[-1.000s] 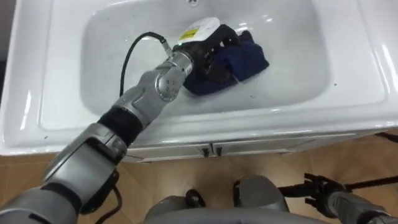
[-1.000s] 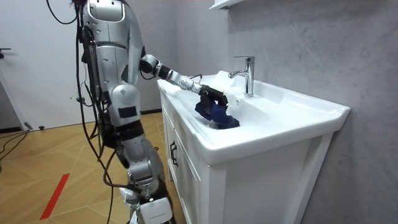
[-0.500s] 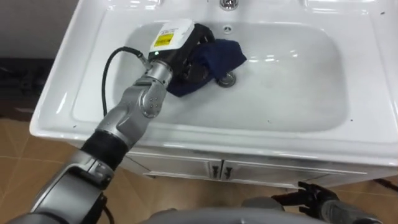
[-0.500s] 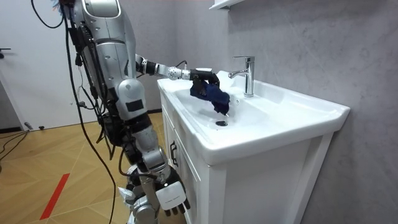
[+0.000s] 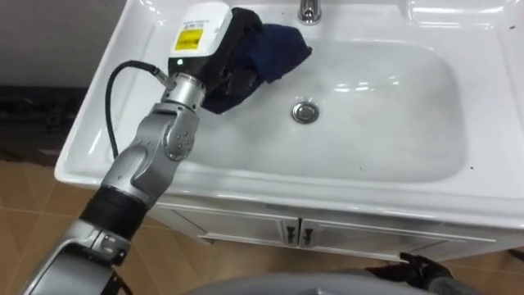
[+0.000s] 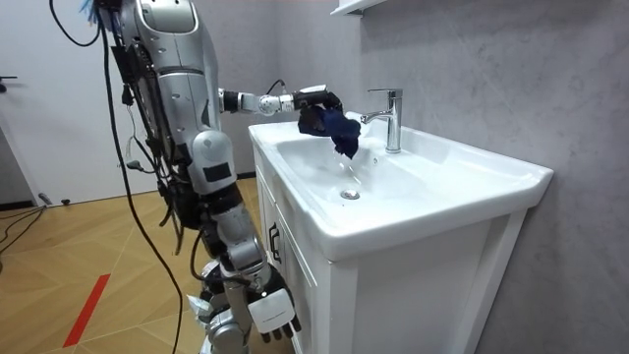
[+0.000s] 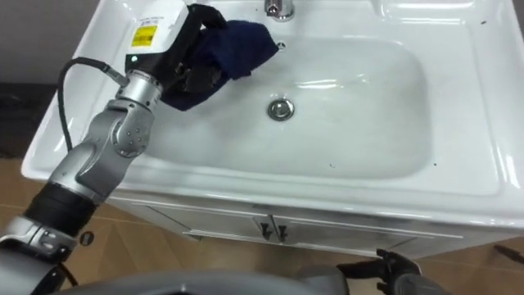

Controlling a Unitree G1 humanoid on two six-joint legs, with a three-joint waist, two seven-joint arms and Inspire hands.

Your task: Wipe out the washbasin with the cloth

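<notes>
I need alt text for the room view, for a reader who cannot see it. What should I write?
A humanoid robot stands at a white basin, its left hand gripping a dark blue cloth held up above the bowl, beside the tap. Its right hand hangs low by the cabinet.

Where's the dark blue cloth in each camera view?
Left eye view: cloth top centre, in the left hand, up-left of the drain.
Right eye view: cloth top, left of centre.
Room view: cloth hanging above the basin, left of the faucet.
Shared landmark: the drain.
</notes>
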